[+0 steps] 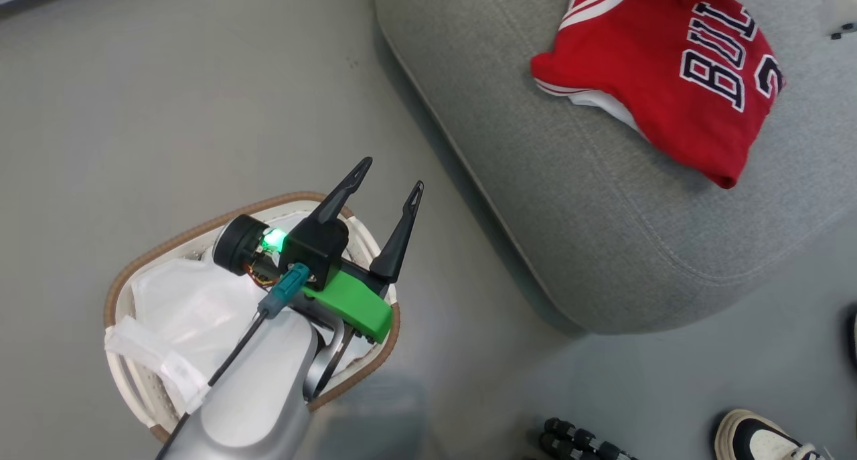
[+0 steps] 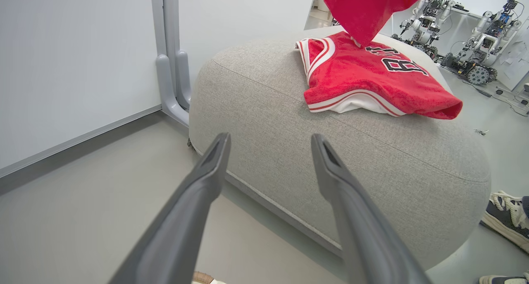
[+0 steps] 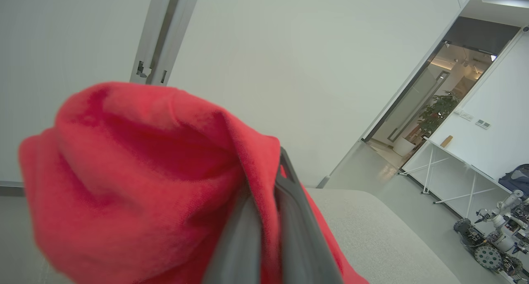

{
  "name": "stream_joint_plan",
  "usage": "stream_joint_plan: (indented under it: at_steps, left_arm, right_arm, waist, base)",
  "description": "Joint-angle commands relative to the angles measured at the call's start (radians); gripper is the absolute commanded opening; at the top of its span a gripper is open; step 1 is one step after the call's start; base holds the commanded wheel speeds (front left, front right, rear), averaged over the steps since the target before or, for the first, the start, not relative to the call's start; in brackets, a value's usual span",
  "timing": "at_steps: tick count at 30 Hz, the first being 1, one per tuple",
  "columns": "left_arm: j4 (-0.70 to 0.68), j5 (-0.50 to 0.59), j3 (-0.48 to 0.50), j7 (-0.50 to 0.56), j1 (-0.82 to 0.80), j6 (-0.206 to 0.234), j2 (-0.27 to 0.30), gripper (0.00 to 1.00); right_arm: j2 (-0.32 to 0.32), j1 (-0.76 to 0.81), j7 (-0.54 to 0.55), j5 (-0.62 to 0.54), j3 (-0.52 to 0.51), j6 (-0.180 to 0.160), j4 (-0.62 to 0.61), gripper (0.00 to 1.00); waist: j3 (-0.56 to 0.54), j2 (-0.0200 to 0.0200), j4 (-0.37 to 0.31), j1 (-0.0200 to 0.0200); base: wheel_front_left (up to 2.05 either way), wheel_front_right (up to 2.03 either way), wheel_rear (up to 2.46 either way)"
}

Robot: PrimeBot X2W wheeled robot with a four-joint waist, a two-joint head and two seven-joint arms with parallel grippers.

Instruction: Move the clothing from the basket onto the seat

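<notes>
Grey seat (image 1: pixel 602 232) carries the Bulls jersey (image 1: pixel 669 78), lying rumpled on top. On the floor beside it, the basket (image 1: pixel 144 393) holds its white liner (image 1: pixel 187 306). My right pincer (image 3: pixel 272 180) is clamped tight on the second red garment (image 3: pixel 144 172), which hangs over the jersey. My left pincer (image 1: pixel 392 173) hovers over the basket, spread wide and empty.
</notes>
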Motion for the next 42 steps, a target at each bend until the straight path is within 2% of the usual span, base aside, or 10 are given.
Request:
stream_joint_plan:
  at_steps: [1,5,10,12,13,14,15,23,28,42]
  left_arm:
    - [-0.001,0.003,-0.003,0.0,-0.026,-0.005,0.012,1.0]
    - [-0.009,0.008,-0.008,0.0,-0.053,-0.005,0.013,1.0]
    - [-0.023,0.014,0.008,0.0,-0.048,-0.005,0.022,1.0]
    - [-0.025,0.015,0.013,0.0,-0.041,-0.005,0.023,1.0]
    - [-0.025,0.017,0.014,0.0,-0.039,-0.005,0.024,1.0]
    - [-0.025,0.018,0.016,0.0,-0.038,-0.005,0.023,1.0]
    - [-0.025,0.018,0.019,0.0,-0.037,-0.005,0.023,1.0]
    - [-0.035,0.028,0.074,0.0,-0.006,-0.005,0.013,1.0]
    - [-0.051,0.036,0.139,0.0,0.03,-0.002,0.006,1.0]
    - [-0.039,0.076,0.347,0.0,0.165,0.023,-0.031,1.0]
  right_arm:
    - [-0.004,-0.014,-0.002,-0.017,-0.029,-0.001,0.023,0.0]
    - [-0.012,-0.035,-0.002,-0.055,-0.123,-0.001,0.082,0.0]
    - [0.032,0.013,-0.002,-0.098,-0.209,-0.001,0.117,0.0]
    - [0.043,0.033,-0.002,-0.112,-0.237,-0.001,0.125,0.38]
    - [0.053,0.046,-0.002,-0.119,-0.25,-0.001,0.131,0.47]
    - [0.061,0.057,-0.002,-0.123,-0.258,-0.001,0.133,0.71]
    - [0.069,0.07,-0.002,-0.126,-0.268,-0.001,0.133,1.0]
    - [0.124,0.184,-0.002,-0.099,-0.284,-0.001,0.085,1.0]
    - [0.138,0.247,-0.002,-0.055,-0.218,-0.001,0.031,1.0]
    - [0.181,0.411,-0.002,0.055,-0.081,-0.001,-0.057,1.0]
  waist:
    - [0.077,0.0,0.069,-0.0001]
    - [0.114,0.0,0.107,-0.0001]
    - [0.136,0.0,0.128,-0.0001]
    - [0.139,0.0,0.131,-0.0001]
    - [0.139,0.0,0.132,-0.0001]
    - [0.139,0.0,0.134,-0.0001]
    - [0.138,0.0,0.135,-0.0001]
    - [0.086,0.0,0.125,-0.0001]
    - [0.035,0.0,0.125,-0.0001]
    - [-0.142,0.0,0.249,-0.0001]
  base:
    - [0.0,0.0,0.0]
    - [0.0,0.0,0.0]
    - [0.0,0.0,0.0]
    - [0.0,0.0,0.0]
    - [0.0,0.0,0.0]
    - [0.0,0.0,0.0]
    - [0.0,0.0,0.0]
    - [0.0,0.0,0.0]
    - [0.0,0.0,0.0]
    - [0.0,0.0,0.0]
